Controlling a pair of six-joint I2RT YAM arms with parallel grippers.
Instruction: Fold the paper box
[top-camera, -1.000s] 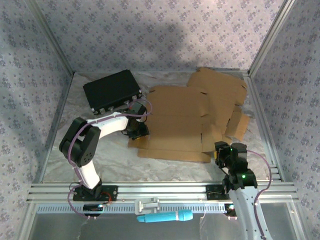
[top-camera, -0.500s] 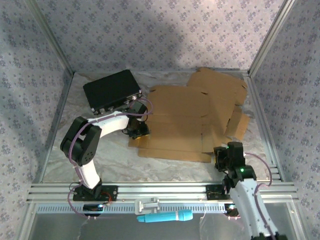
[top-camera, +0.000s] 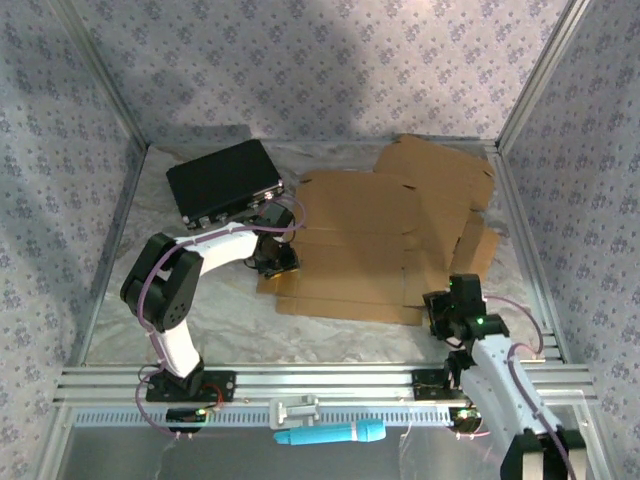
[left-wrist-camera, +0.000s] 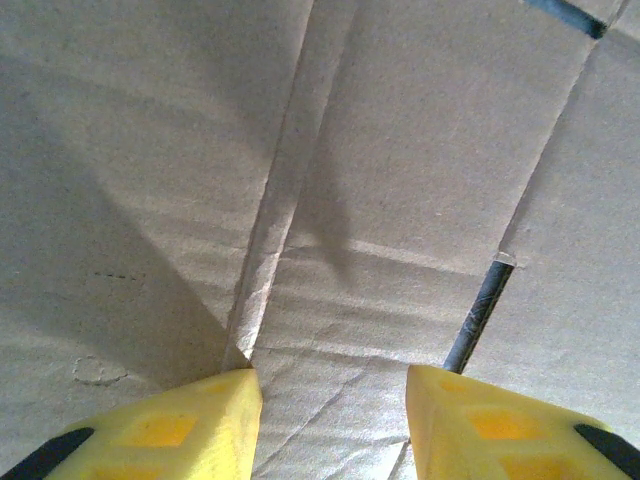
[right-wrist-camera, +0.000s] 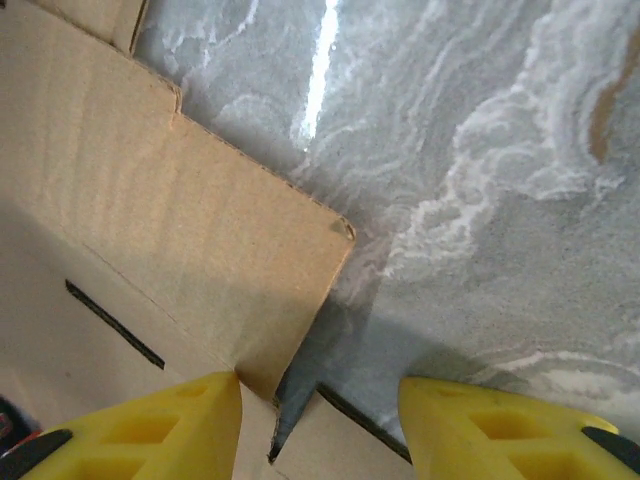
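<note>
A: 2 things: your left gripper (left-wrist-camera: 333, 385) is spread, empty, over the paper box (top-camera: 360, 240), flat on the table (top-camera: 230, 320); your right gripper (right-wrist-camera: 320, 390) likewise.
B: Likely light, stiff card; pinch the flap corner (right-wrist-camera: 335, 232).

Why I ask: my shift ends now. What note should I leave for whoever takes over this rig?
Left gripper: jaws open, holding nothing, over a crease near the left edge of the cardboard box blank.
Right gripper: jaws open, holding nothing, at the blank's near right flap.
The blank lies flat on the grey table sheet, with a black case at the back left.
Done: no fold visible. Left: all the folding.
</note>
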